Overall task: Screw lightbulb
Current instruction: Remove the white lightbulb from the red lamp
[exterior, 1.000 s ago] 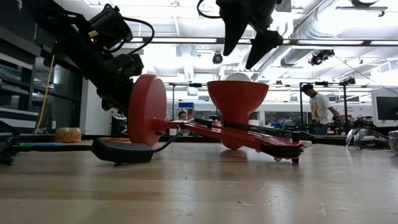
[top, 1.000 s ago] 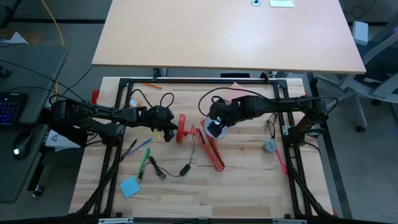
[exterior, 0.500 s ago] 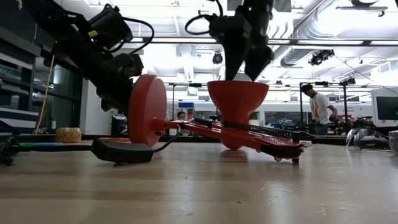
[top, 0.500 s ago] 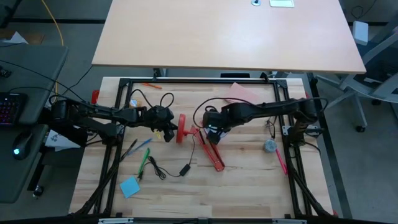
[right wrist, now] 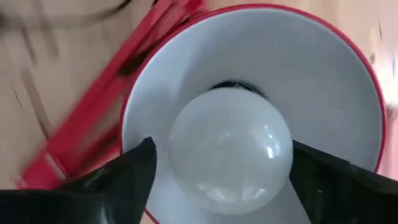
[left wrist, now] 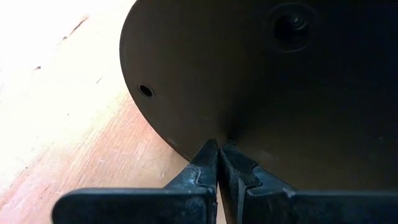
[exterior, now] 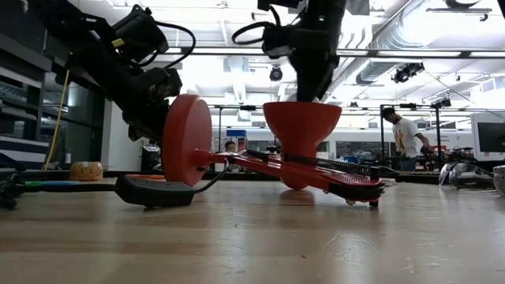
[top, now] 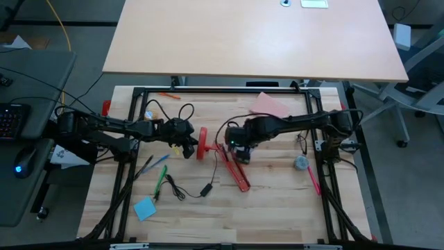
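A red desk lamp lies on the table. Its round base [top: 202,142] stands on edge, its arm [top: 236,170] lies flat, and its shade [exterior: 301,122] opens upward. The white lightbulb [right wrist: 230,149] sits in the middle of the shade's white inside [right wrist: 323,74]. My right gripper [right wrist: 224,162] points down into the shade, open, with one finger close on each side of the bulb. In the low view it hides the bulb. My left gripper [left wrist: 217,152] is shut against the underside of the base [left wrist: 261,81]. My left gripper presses its shut fingertips [left wrist: 211,155] against the flat underside of the lamp base, near the disc's lower rim [left wrist: 186,146]. It comes slanting down from the table's left. The base stands on edge on the table. My right gripper: I cannot tell whether its fingers [right wrist: 134,171] touch the bulb's sides.
The lamp's black cord and switch [top: 206,189] lie near the base. A green pen [top: 161,179], a blue pad [top: 144,208], a grey round object [top: 301,163], a red pen [top: 313,182] and a pink sheet [top: 267,105] lie around. A person [exterior: 404,136] stands far behind.
My right gripper has come down from above the shade into its mouth, shifted a little toward the table's left, and rolled about its own axis. The lamp and my left gripper have kept still.
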